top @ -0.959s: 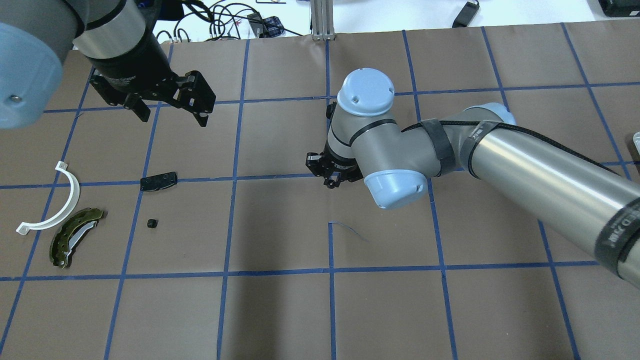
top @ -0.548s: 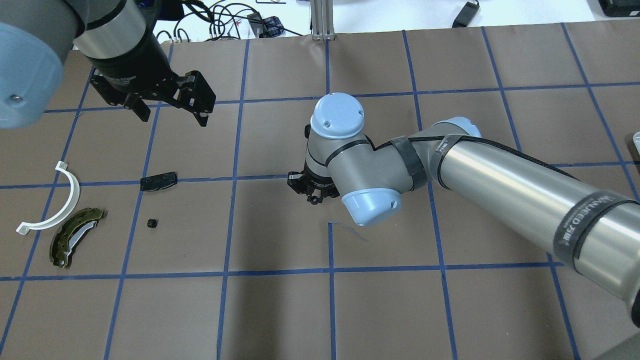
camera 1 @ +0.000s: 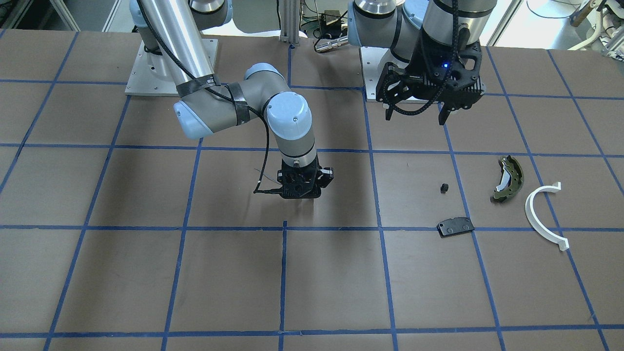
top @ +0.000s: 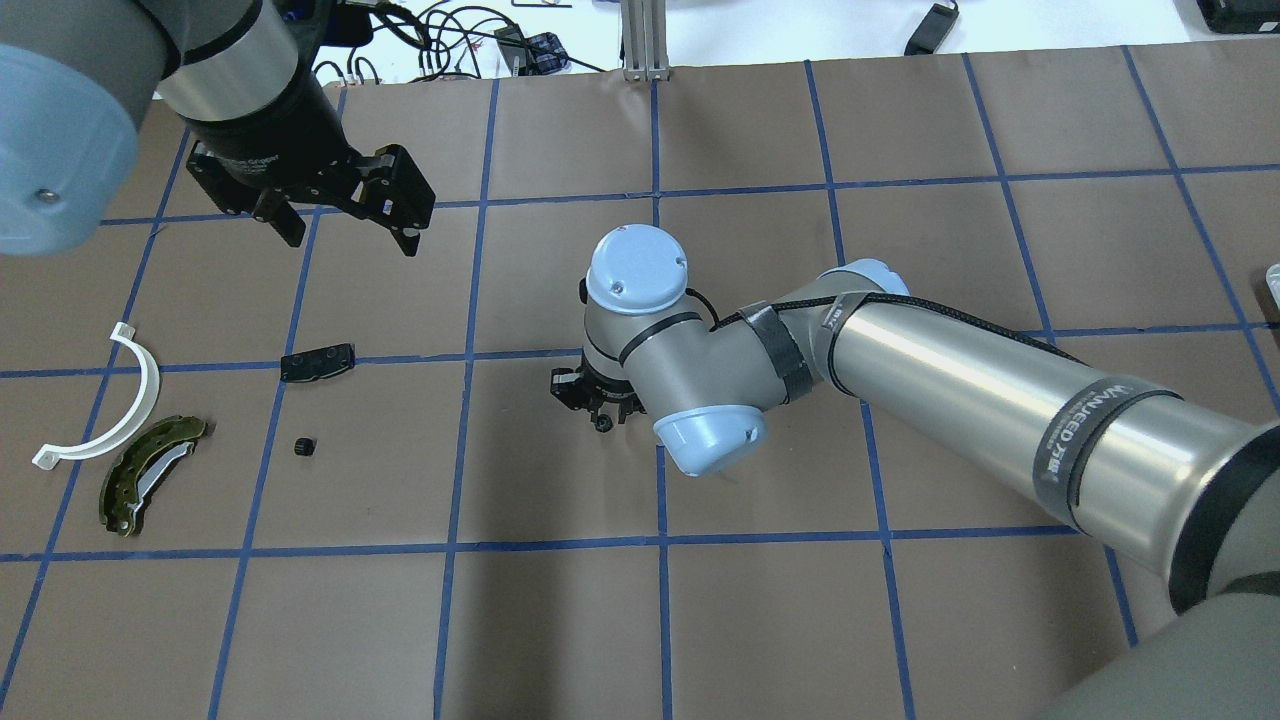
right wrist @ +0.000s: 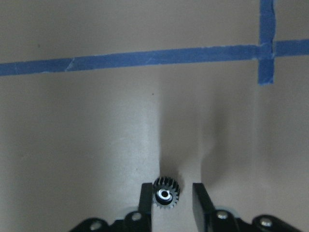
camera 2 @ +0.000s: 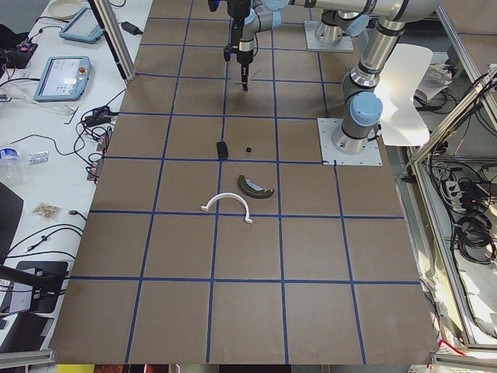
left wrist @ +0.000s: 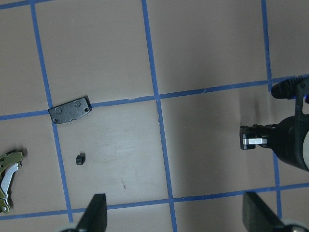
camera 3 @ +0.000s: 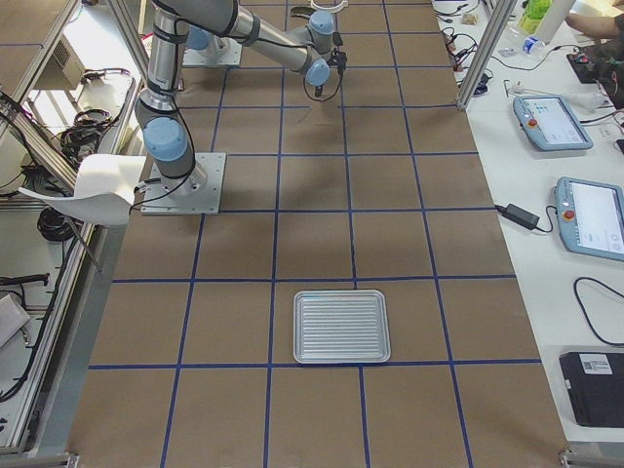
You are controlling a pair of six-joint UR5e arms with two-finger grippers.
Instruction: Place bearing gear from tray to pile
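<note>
Right wrist-mounted: cropped right claw (right wrist: pixel 171 191) opens around bearing gear (right wrist: pixel 166 195).

This is a robotics lab. A left arm (top: pixel 230 80) and a right arm (top: pixel 950 370), both industrial, are bolted through metal base plates (camera 3: pixel 200 185) to a large table (camera 2: pixel 186 311). Brown paper covers the table, and blue tape (camera 1: pixel 282 273) marks it into squares. White benches (camera 3: pixel 507 146) run along the side far from the robot. They carry 2 teach pendants (camera 3: pixel 589 216) and loose cables (top: pixel 440 35). An aluminium frame post (top: pixel 645 40) stands at that far edge.
</note>
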